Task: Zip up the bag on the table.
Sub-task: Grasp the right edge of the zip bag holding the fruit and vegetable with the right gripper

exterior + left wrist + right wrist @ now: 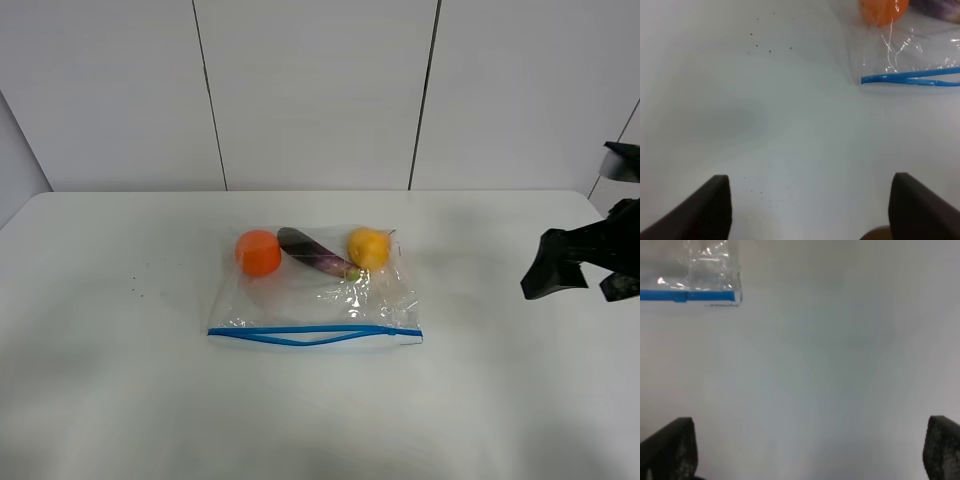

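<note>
The bag (315, 295) is lying flat near the middle of the table (100, 350), its blue zipper strip (300, 333) along the near edge. Inside it, from left to right, an orange (258, 252), an eggplant (312, 252) and a yellow fruit (368, 247) are resting against the far edge. Only the high view is showing all three, and there the strip's two tracks are seen gaping along the middle.

Left of the bag, the left gripper (810, 210) is appearing in its wrist view alone. Its fingers (705, 210) are standing wide apart over bare table sprinkled with dark specks (765, 45), holding and touching nothing. That view is catching the bag's left corner (920, 55), the parted tracks (910, 77) and part of the orange (882, 12).

Right of the bag and well apart from it, the right gripper (580, 285) is hovering spread wide and empty. Its wrist view (810, 450) is showing the bag's right corner (705, 265), where the strip (690, 295) is reading as one line.
</note>
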`<act>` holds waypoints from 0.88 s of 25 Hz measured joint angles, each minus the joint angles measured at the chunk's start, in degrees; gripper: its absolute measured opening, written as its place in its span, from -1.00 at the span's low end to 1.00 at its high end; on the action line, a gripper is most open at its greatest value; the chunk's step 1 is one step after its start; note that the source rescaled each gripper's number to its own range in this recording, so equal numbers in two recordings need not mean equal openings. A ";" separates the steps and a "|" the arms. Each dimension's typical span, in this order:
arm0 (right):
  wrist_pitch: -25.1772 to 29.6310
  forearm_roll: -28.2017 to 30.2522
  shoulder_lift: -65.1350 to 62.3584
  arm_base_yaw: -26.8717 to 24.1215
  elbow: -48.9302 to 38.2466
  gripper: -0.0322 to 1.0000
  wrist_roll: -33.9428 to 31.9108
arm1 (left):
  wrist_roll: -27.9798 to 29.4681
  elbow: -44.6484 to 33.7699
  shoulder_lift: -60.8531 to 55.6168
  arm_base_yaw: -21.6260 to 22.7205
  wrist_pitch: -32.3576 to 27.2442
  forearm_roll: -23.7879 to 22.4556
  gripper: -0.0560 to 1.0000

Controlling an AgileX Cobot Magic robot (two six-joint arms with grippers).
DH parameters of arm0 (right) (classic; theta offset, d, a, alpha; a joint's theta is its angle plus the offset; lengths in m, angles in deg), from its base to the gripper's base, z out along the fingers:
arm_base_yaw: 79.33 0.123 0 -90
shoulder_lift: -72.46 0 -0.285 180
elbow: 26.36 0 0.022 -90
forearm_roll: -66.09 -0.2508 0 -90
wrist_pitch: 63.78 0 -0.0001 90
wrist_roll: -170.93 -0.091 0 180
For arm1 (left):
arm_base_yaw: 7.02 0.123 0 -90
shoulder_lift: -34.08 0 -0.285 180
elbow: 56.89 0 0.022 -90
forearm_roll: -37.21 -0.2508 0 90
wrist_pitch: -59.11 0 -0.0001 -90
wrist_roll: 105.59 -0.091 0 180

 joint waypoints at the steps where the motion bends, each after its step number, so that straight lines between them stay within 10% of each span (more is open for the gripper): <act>1: -1.72 -2.03 2.22 0.00 0.00 1.00 1.72 | 0.00 0.00 0.00 0.00 0.00 0.00 1.00; 11: -10.99 -27.99 20.83 0.00 0.07 1.00 27.20 | 0.00 0.00 0.00 0.00 0.00 0.00 1.00; 22: -4.75 -45.26 36.74 0.00 5.79 1.00 48.66 | 0.00 0.00 0.00 0.00 0.00 0.00 1.00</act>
